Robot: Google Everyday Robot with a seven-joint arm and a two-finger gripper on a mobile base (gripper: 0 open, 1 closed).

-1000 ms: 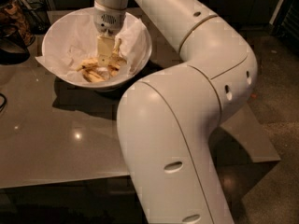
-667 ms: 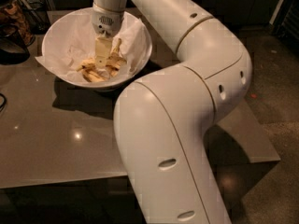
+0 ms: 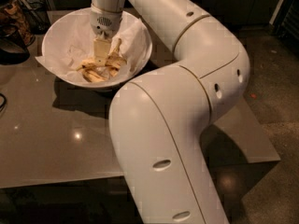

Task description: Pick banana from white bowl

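Lying just below the gripper (image 3: 101, 55), the banana (image 3: 95, 73) shows curved, yellow and brown-mottled, on crumpled white paper (image 3: 70, 45) inside the white bowl (image 3: 51, 36) around the gripper. I cannot tell if the gripper holds anything.

Glossy grey table (image 3: 56, 143), dark object (image 3: 11, 52) on its left, perhaps a kettle
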